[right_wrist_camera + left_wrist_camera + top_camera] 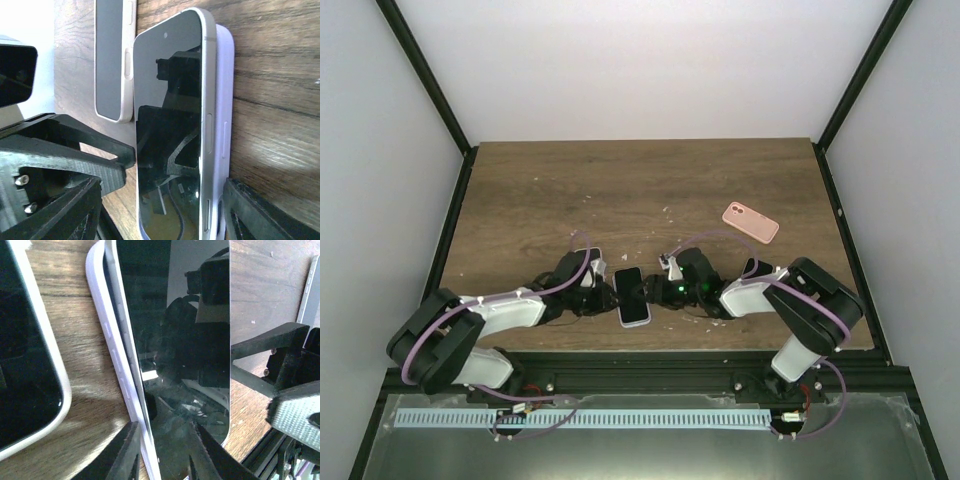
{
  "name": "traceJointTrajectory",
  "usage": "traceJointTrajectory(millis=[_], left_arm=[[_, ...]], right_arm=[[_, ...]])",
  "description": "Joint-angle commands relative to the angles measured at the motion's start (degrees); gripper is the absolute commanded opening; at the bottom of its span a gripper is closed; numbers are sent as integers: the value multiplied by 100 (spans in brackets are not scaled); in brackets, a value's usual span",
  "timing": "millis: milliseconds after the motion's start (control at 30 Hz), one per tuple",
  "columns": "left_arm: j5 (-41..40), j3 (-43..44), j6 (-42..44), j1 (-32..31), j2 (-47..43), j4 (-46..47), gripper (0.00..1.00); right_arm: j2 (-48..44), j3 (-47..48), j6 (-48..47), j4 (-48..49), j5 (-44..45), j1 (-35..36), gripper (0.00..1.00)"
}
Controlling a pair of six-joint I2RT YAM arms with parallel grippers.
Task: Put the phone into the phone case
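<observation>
Phone on the case, not yet seated — pressing in remains.
The phone [170,75] lies tilted on the case [225,100], one long edge proud, near the surface's [620,180] front; right jaws stand wide astride both, left jaws part-open over it — hold unclear.

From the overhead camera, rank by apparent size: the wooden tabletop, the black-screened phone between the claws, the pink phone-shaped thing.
1. Wooden tabletop.
2 and 3, unranked: black-screened phone and pink phone-shaped thing look about equal.

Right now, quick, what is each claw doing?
Left gripper: jaws narrow over the phone; grip cannot be told.
Right gripper: wide, straddling phone and case; grip cannot be told.
</observation>
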Motion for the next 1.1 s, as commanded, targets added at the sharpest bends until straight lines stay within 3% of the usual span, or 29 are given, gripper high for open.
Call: traceJointTrajectory(millis=[0, 333, 667, 1067], left_arm=[[-26, -91, 71, 17, 5, 50, 26], [-13, -193, 7, 17, -99, 5, 15], [-110, -302, 59, 24, -200, -113, 14], [-85, -306, 99, 58, -62, -12, 14]], right_arm=[[-60, 3, 222, 362, -290, 20, 67], [61, -14, 446, 726, -368, 17, 67], [118, 71, 150, -12, 293, 17, 68], [603, 359, 191, 491, -389, 202, 69]])
